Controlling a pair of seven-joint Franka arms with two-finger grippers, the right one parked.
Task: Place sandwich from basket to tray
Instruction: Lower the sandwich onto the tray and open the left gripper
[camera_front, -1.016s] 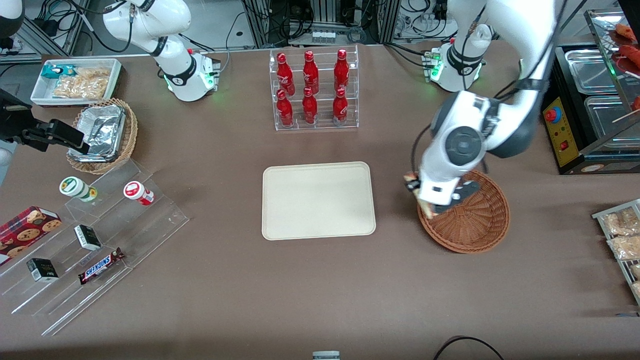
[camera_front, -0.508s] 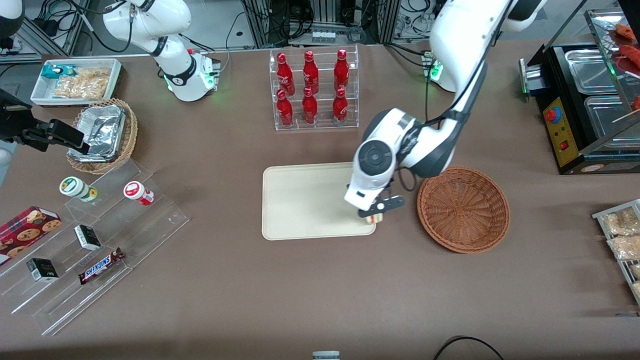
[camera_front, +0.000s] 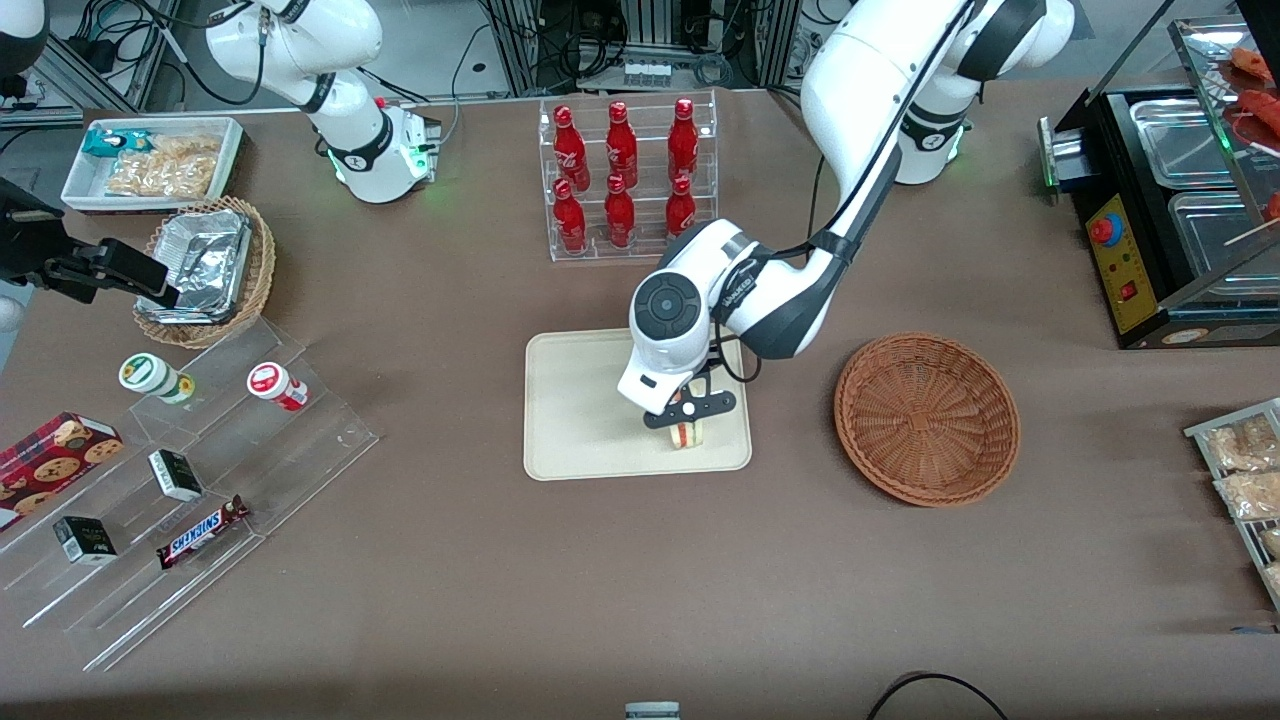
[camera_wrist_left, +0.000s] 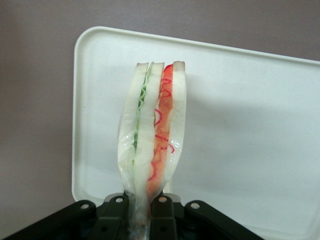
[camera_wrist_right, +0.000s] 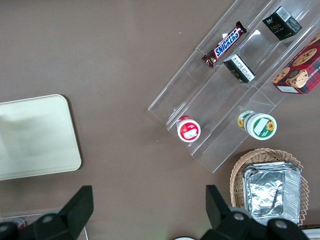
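— What is sitting nearest the front camera?

— A clear stepped rack (camera_front: 190, 470) toward the parked arm's end is holding a Snickers bar (camera_front: 203, 531), small dark boxes and a cookie box (camera_front: 55, 452).

— And the sandwich?

— The sandwich (camera_front: 686, 433) is hanging in the gripper (camera_front: 688, 415) over the tray (camera_front: 580, 420), above the tray edge nearest the camera and toward the basket's side. In the wrist view, the fingers (camera_wrist_left: 162, 212) are pinching the sandwich (camera_wrist_left: 152, 132) at its narrow end, with the green and red filling showing along the cut side and the tray (camera_wrist_left: 250, 125) lying underneath.

— Is it touching the tray?

— I cannot tell.

— Where is the basket?

— The basket (camera_front: 927, 418) is sitting beside the tray, toward the working arm's end, with nothing in it.

— Farther up?

— A clear shelf of red bottles (camera_front: 625, 175) is standing farther from the camera than the tray.
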